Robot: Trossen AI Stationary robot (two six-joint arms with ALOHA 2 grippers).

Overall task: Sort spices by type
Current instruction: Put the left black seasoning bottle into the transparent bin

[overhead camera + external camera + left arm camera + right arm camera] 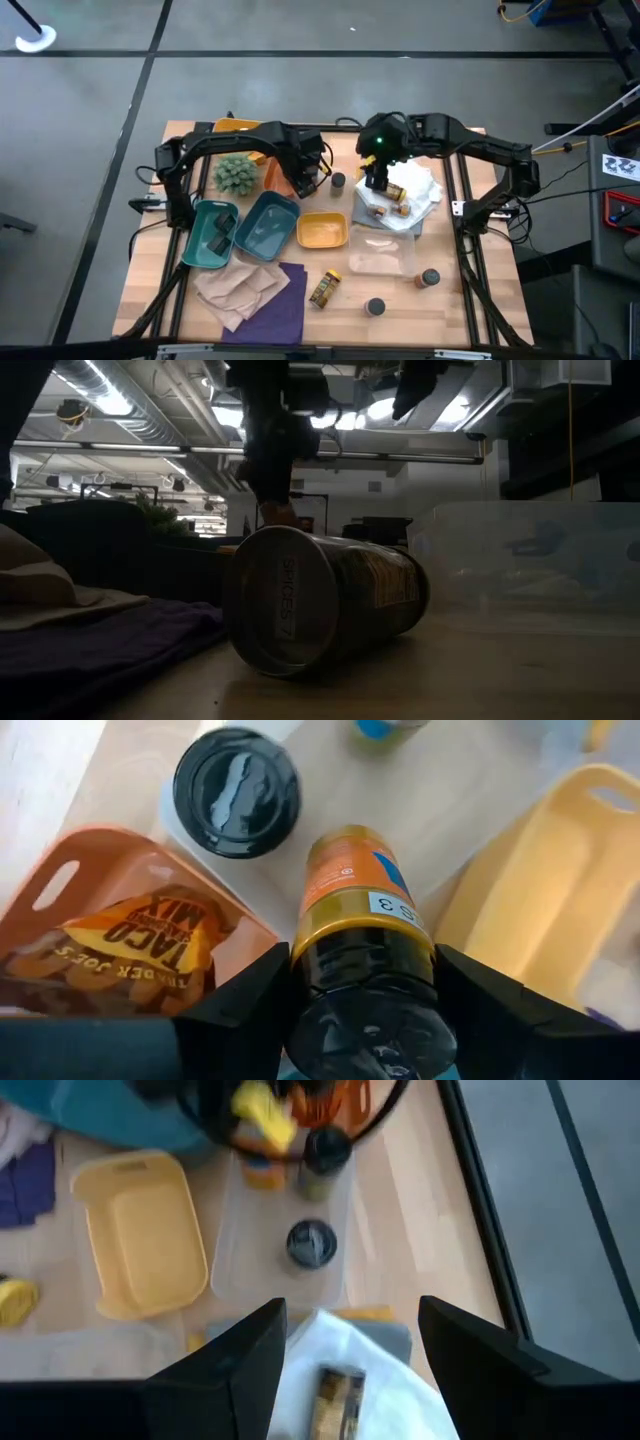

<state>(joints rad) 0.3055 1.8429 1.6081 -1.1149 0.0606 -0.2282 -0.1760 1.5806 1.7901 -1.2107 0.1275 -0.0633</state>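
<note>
Orange-labelled spice jar (352, 900) clamped in the left gripper (362, 1005) above a clear tray; right gripper (352, 1342), fingers apart, hovers over white paper (370, 1370).

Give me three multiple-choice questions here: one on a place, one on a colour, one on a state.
1. Where does the taco mix packet lie? A) orange tray B) yellow tray C) purple cloth
2. What colour is the lid of the standing jar beside the orange tray? A) white B) black C) red
3. Which gripper holds a spice jar? A) right B) neither C) left
Answers: A, the packet lies in that tray; B, the lid is glossy black; C, the left gripper clamps an orange-labelled jar, while the right gripper hangs open above white paper.
</note>
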